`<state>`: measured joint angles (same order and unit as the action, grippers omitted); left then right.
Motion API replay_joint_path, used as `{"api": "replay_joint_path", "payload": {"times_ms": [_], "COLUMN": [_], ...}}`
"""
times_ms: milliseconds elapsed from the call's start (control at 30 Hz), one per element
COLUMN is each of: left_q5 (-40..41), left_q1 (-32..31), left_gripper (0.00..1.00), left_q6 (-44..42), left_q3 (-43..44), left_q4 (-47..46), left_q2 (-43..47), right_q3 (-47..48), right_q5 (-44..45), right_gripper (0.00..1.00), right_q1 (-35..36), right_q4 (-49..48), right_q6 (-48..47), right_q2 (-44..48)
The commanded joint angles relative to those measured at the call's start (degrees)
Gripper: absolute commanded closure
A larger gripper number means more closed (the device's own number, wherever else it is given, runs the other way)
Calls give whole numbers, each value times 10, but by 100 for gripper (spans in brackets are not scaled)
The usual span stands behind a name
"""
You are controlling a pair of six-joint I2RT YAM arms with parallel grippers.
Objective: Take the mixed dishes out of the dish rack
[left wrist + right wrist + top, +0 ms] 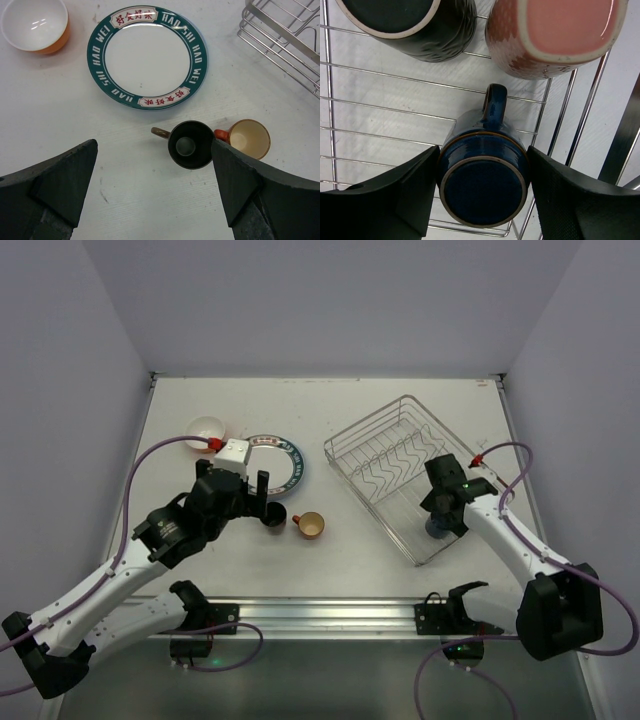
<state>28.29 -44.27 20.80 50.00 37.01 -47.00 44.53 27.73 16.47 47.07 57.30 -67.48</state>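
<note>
The silver wire dish rack (395, 455) sits at the right. Inside its near corner a dark blue mug (482, 185) stands upside down, and my right gripper (484, 167) is closing its pads on its sides. Upside down beyond it are a black mug (420, 25) and a pinkish speckled mug (555, 35). My left gripper (154, 150) hangs open over the bare table, just short of a brown mug (191, 145) and an orange mug (250, 139). A white plate with a dark patterned rim (147, 57) and an orange bowl (34, 25) lie further back.
The rack's raised rim (580, 115) runs close along the right finger. In the top view the rack's zigzag slots (400, 450) hold no plates. The left arm (190, 515) covers part of the plate.
</note>
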Motion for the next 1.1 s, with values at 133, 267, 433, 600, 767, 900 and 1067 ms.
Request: {"api": "replay_joint_path", "payload": {"times_ms": [133,267,433,600,767,900,1067], "left_q5": [13,18,18,21,20,22,24], "left_q1": [2,2,2,2,2,2,2], "left_gripper": [0,0,0,0,0,0,0], "left_q6": [-2,-2,-1,-1,0,1,2], "left_q3": [3,4,5,5,4,5,22], "left_q4": [-17,-16,-13,-12,-11,-10,-2], "left_q2": [4,3,0,-1,-6,-10,-17], "right_q3": [-17,-20,-26,-35,-37,-26,-4], "right_q5": [0,-14,-19,-22,-21,-17,-44], "right_gripper": [35,35,21,21,46,65,100], "right_q1": [-1,0,0,-1,0,0,-1], "right_q4": [-28,-31,-35,-45,-48,-38,-35], "right_q6": [-1,-4,-3,-4,-6,-15,-42], "right_q2": [7,-3,-6,-1,4,28,92]}}
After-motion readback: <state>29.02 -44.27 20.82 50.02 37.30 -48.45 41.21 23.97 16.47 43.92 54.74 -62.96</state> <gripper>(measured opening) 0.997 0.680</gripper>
